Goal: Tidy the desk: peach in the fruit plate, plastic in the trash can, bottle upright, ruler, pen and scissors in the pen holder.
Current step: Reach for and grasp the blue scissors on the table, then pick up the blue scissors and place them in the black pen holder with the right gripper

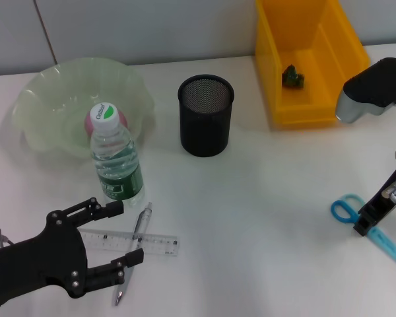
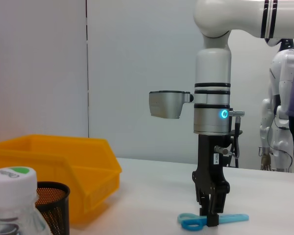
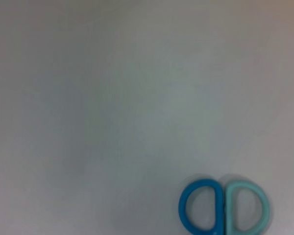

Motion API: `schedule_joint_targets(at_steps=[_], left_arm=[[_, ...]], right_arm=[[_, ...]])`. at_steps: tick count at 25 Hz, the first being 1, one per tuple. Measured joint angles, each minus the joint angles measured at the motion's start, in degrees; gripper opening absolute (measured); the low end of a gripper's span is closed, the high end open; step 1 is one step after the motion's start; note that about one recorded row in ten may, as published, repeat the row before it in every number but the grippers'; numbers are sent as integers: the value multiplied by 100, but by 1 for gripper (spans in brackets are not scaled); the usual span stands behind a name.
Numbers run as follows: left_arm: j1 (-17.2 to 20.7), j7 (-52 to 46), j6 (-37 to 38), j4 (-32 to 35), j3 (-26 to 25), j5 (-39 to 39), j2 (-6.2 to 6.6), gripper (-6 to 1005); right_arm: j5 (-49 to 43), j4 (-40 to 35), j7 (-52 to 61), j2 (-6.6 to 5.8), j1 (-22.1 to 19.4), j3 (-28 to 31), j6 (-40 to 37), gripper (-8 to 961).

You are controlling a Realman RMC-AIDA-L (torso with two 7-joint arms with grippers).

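White tabletop [image 1: 270, 218] spreads under me; my right fingers [image 2: 210, 219] stand upright, pinched on the blue scissors [image 1: 371, 226] lying flat at my right; my left fingers [image 1: 119, 239] are spread low over the clear ruler [image 1: 129, 242] and the pen [image 1: 133, 252] crossing it; the bottle [image 1: 116, 161] stands upright before the green plate [image 1: 46, 99] with the peach [image 1: 92, 123]; the black mesh pen holder [image 1: 206, 115] sits beside the yellow bin [image 1: 303, 59].

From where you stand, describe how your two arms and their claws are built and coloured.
The left claw is matte black, with slotted linkage fingers and small silver screws, on a black arm. The right arm is glossy white with black bands, a silver camera housing, a glowing blue ring light and a thin black cable. The right claw is black with a small white label.
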Motion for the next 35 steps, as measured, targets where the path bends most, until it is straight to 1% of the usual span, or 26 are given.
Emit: schedule_joint_targets(at_steps=[5, 7, 8, 9, 10, 11, 12, 13, 14, 16, 19, 21, 22, 23, 26, 27, 28, 31, 32, 33, 34, 35], left_arm=[[-3, 0, 0, 0, 0, 0, 0, 784], [-5, 0, 0, 0, 0, 0, 0, 784], [-5, 0, 0, 0, 0, 0, 0, 784], [-6, 0, 4, 0, 0, 0, 0, 784], [-5, 0, 19, 0, -4, 0, 0, 784], [-5, 0, 19, 0, -4, 0, 0, 784], [-5, 0, 41, 0, -20, 0, 0, 784], [-5, 0, 41, 0, -20, 0, 0, 784], [-2, 0, 57, 1, -25, 0, 0, 784], [8, 0, 104, 1, -39, 0, 0, 784], [16, 0, 151, 1, -52, -2, 0, 784], [11, 0, 167, 1, -62, -16, 0, 784], [8, 0, 167, 1, -62, -18, 0, 784], [5, 0, 167, 1, -62, -20, 0, 784], [-3, 0, 169, 1, -59, -26, 0, 784], [-3, 0, 171, 1, -59, -29, 0, 784], [-4, 0, 173, 1, -58, -31, 0, 784], [-7, 0, 176, 1, -61, -38, 0, 784], [-10, 0, 178, 1, -60, -40, 0, 784], [-23, 0, 181, 1, -57, -41, 0, 783], [-23, 0, 181, 1, -57, -41, 0, 783], [-55, -1, 184, -2, -41, -40, -6, 783]], right_arm=[[19, 15, 1, 2, 16, 1, 42, 300], [66, -130, 1, 12, -21, 28, 51, 244], [66, -130, 1, 12, -21, 28, 51, 246], [92, -228, 0, 17, -47, 43, 41, 248], [217, -505, 0, 22, -141, 82, 21, 250], [217, -505, 0, 22, -141, 82, 21, 252], [409, -910, 0, 21, -285, 171, 4, 254], [409, -910, 0, 21, -285, 171, 4, 257], [552, -1175, -1, 20, -379, 234, -17, 259], [937, -1804, -28, 12, -593, 386, -14, 263], [1808, -2779, -229, 9, -978, 703, 173, 269], [2545, -3207, -540, 22, -1213, 953, 482, 273], [3263, -3322, -928, 21, -1380, 1174, 855, 275], [3263, -3322, -928, 21, -1380, 1174, 855, 277], [4245, -3105, -1601, 7, -1451, 1444, 1251, 284], [4875, -2811, -2281, 15, -1467, 1530, 1494, 286], [4875, -2811, -2281, 15, -1467, 1530, 1494, 288], [5840, -2133, -3515, 24, -1476, 1520, 1844, 294], [6418, -1594, -4276, 19, -1427, 1522, 1991, 296], [6674, -1308, -4660, 16, -1394, 1529, 2039, 298], [6674, -1308, -4660, 16, -1394, 1529, 2039, 300], [7040, -831, -5406, 9, -1330, 1547, 2097, 302]])
